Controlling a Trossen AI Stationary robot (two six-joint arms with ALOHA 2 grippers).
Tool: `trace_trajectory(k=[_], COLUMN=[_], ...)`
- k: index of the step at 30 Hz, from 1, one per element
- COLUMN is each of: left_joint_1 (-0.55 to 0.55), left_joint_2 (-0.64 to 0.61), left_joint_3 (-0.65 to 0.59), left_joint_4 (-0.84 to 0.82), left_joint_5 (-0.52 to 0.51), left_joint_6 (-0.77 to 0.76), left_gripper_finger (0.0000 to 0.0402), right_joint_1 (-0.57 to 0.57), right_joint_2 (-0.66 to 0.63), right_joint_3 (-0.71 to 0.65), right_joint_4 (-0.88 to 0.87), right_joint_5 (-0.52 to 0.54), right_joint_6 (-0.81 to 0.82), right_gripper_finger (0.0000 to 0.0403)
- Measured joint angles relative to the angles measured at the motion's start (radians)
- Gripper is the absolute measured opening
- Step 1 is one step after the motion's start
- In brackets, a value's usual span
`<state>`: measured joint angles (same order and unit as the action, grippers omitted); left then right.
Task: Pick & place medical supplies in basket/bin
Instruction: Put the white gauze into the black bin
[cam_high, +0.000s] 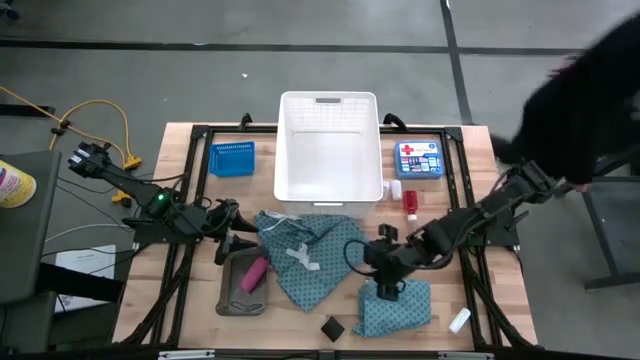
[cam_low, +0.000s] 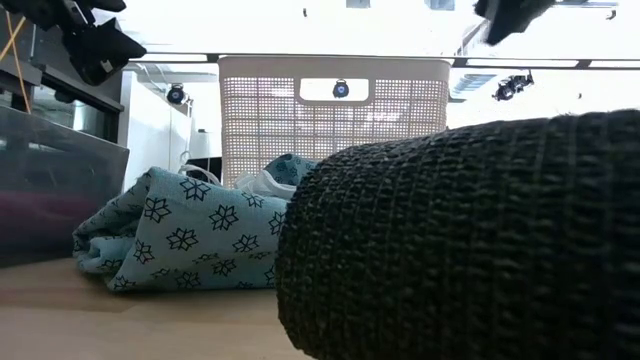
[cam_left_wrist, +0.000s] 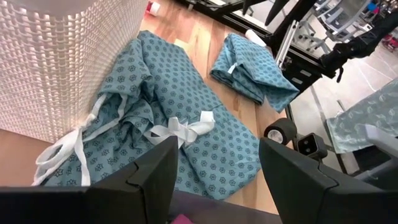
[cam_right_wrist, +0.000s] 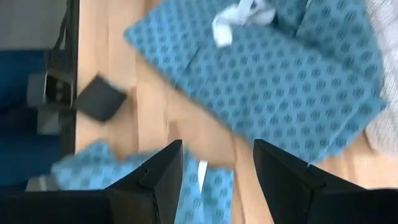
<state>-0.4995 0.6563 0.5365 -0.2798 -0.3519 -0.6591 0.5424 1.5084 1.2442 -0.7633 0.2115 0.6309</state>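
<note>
A large teal dotted cloth (cam_high: 305, 250) with white ties lies spread in front of the white basket (cam_high: 328, 150). A smaller folded teal cloth (cam_high: 398, 308) lies near the front edge. My right gripper (cam_high: 387, 290) hangs open over the smaller cloth's far edge (cam_right_wrist: 124, 174), holding nothing. My left gripper (cam_high: 238, 248) stands open above the far end of the grey tray (cam_high: 228, 300), beside the large cloth (cam_left_wrist: 186, 106). A pink cylinder (cam_high: 253, 273) lies in the tray. A black block (cam_high: 332, 327) and a white tube (cam_high: 459, 320) lie near the front edge.
A small blue mesh basket (cam_high: 231, 158) stands left of the white basket. A flat blue box with a red cross (cam_high: 419, 160) lies to its right, with red-and-white pieces (cam_high: 405, 197) nearer. A person's dark sleeve (cam_high: 590, 90) shows past the far right corner.
</note>
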Motion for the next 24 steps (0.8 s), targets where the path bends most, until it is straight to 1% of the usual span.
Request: trace_trajectory(k=[6,10,17,24], left_joint_1=[0.0,0.0,0.0,0.0], left_joint_2=[0.0,0.0,0.0,0.0], left_joint_3=[0.0,0.0,0.0,0.0], left_joint_4=[0.0,0.0,0.0,0.0], left_joint_5=[0.0,0.0,0.0,0.0], left_joint_6=[-0.001,-0.003,-0.003,-0.003], left_gripper_finger=[0.0218,0.0218,0.0218,0.0218], right_joint_1=[0.072,0.107,0.169,0.189], right_joint_2=[-0.001,-0.001,-0.001,0.0], right_joint_3=[0.0,0.0,0.0,0.0], right_joint_4=[-0.127,-0.197,-0.238,-0.239], right_joint_5=[-0.018,-0.059,-0.084,-0.08], right_joint_6=[0.152,0.253,0.296,0.346], right_gripper_finger=[0.0183,0.0183,0.0183,0.0183])
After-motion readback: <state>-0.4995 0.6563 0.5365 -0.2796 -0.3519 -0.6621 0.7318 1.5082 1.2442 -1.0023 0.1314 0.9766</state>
